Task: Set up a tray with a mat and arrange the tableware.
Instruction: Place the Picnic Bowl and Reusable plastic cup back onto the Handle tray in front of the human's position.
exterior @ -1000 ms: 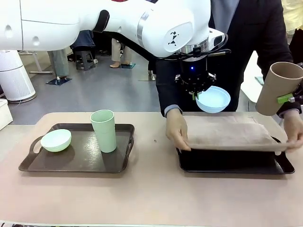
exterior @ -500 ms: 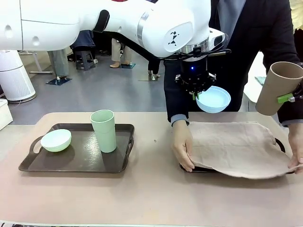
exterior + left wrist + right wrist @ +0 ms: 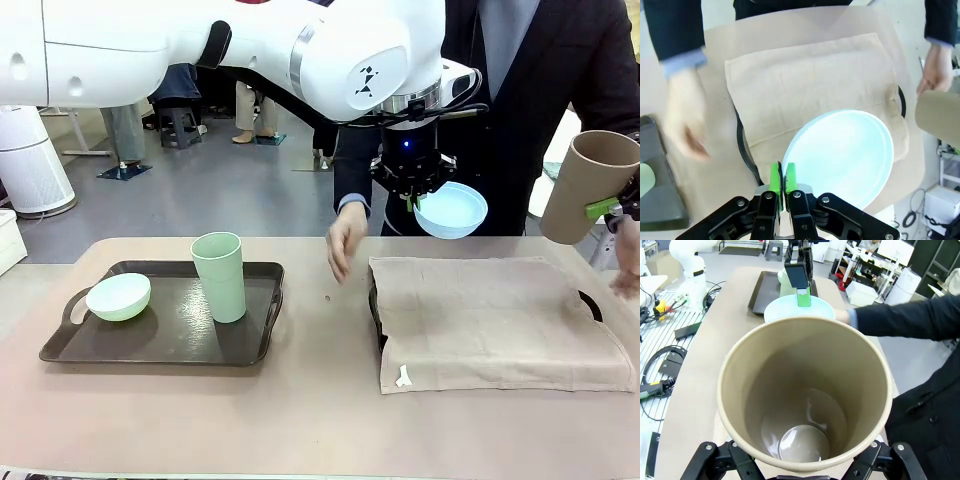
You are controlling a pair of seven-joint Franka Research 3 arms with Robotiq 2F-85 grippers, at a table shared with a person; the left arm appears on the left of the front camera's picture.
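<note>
Holding tableware above the covered tray

Left fingers [image 3: 775, 176] are pinched together on the rim of the pale blue bowl [image 3: 452, 210], which hangs in the air just beside them. Right fingers [image 3: 600, 209] are clamped on the brown cup [image 3: 590, 185], which is tilted with its mouth up. Mat [image 3: 490, 320] lies flat over the tray [image 3: 377, 300], below both sets of fingers. Person's hand [image 3: 342, 240] is clear of it. Pale green bowl [image 3: 118, 296] and pale green cup [image 3: 219, 275] sit on a second tray [image 3: 160, 335], well away from the left fingers.

Judgement: the mat step looks done and placing is in hand. Next move calls for lowering the bowl level onto the mat, then releasing.
</note>
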